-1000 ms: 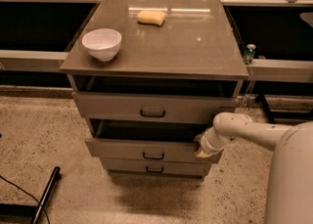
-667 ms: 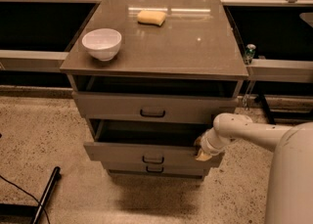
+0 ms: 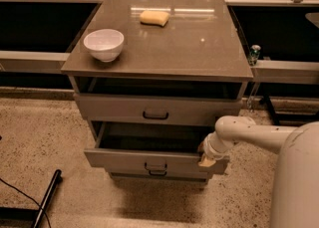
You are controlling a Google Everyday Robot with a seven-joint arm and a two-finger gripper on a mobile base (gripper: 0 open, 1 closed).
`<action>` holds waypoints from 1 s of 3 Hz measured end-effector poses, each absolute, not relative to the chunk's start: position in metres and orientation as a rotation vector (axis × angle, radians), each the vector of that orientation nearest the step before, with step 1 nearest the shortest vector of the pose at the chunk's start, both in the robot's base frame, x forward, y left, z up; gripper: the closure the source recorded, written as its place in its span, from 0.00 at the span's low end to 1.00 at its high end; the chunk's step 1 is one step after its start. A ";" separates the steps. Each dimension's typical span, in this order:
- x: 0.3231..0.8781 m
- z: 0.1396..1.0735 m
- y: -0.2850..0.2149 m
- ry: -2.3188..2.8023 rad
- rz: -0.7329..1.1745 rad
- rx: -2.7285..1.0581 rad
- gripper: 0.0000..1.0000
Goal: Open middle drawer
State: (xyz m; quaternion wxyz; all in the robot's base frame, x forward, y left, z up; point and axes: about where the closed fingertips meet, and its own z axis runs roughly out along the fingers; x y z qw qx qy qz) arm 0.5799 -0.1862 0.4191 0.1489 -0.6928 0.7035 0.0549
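Note:
The middle drawer (image 3: 129, 159) of the grey-brown cabinet stands pulled out toward me, and its dark inside shows behind the front. Its small dark pull handle (image 3: 155, 166) sits at the centre of the front. My gripper (image 3: 206, 158) is at the right end of this drawer's front, at its top edge, on the end of my white arm (image 3: 259, 135), which comes in from the right. The top drawer (image 3: 154, 110) stands slightly out. The bottom drawer (image 3: 157, 174) shows only as a thin strip under the middle one.
A white bowl (image 3: 103, 44) and a yellow sponge (image 3: 154, 18) rest on the cabinet top (image 3: 189, 48). My white body (image 3: 299, 182) fills the lower right. A black cable and a dark bar (image 3: 47, 197) lie on the speckled floor at the lower left. Dark railed shelving flanks the cabinet.
The middle drawer has slid further out toward me, and my gripper has moved down and toward me with its right end. The bowl, the sponge and the top drawer have not moved.

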 end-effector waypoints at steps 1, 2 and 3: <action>0.580 0.419 -0.186 2.022 0.158 -1.992 0.21; 0.580 0.419 -0.186 2.022 0.158 -1.992 0.01; 0.579 0.415 -0.188 2.018 0.188 -1.980 0.00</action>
